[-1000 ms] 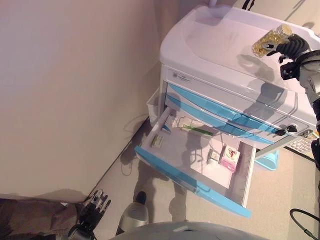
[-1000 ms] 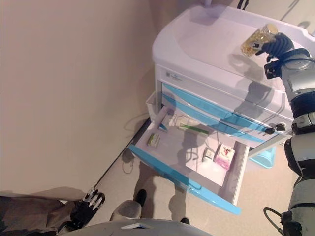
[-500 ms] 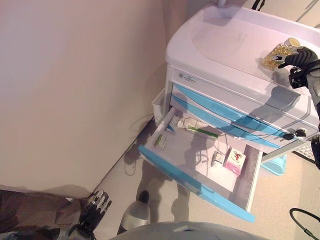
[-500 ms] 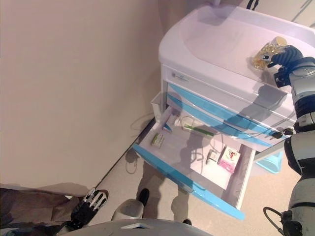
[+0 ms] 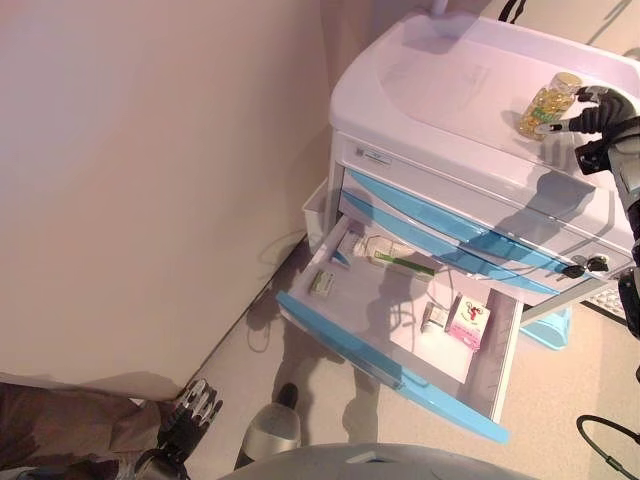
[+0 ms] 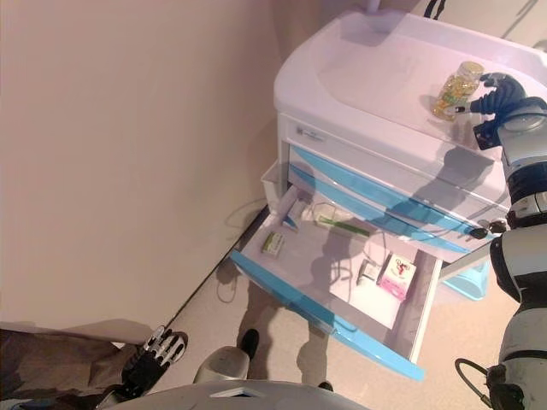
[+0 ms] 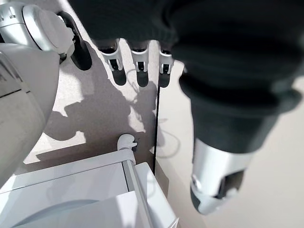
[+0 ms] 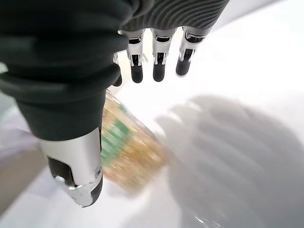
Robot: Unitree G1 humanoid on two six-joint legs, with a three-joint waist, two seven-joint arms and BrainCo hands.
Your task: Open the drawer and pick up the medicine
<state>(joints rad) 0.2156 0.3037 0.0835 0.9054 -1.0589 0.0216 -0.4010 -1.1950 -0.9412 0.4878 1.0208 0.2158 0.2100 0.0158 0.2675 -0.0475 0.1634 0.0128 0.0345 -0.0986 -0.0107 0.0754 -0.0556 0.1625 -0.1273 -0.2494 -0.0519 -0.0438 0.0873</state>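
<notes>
A clear medicine bottle of yellow capsules point(image 5: 549, 103) stands on the white cart top point(image 5: 450, 80) near its right end. My right hand point(image 5: 600, 112) is just right of the bottle, fingers straight and open. In the right wrist view the bottle point(image 8: 128, 156) lies between the thumb and the fingers point(image 8: 156, 61), not gripped. The lowest blue-fronted drawer point(image 5: 390, 370) is pulled out and holds a pink box point(image 5: 468, 322), a small vial point(image 5: 434, 317), a green tube point(image 5: 400, 263) and a small box point(image 5: 321, 283). My left hand point(image 5: 190, 410) hangs open near the floor.
Two blue drawers point(image 5: 440, 225) above the open one are closed. A white side bin point(image 5: 315, 205) hangs on the cart's left side by the wall. A blue bin point(image 5: 550, 328) stands on the floor at the right. The open drawer juts towards me.
My right hand has set the bottle down upright on the cart top and opened its fingers off it. The camera view has shifted a little. The left hand has stayed put.
</notes>
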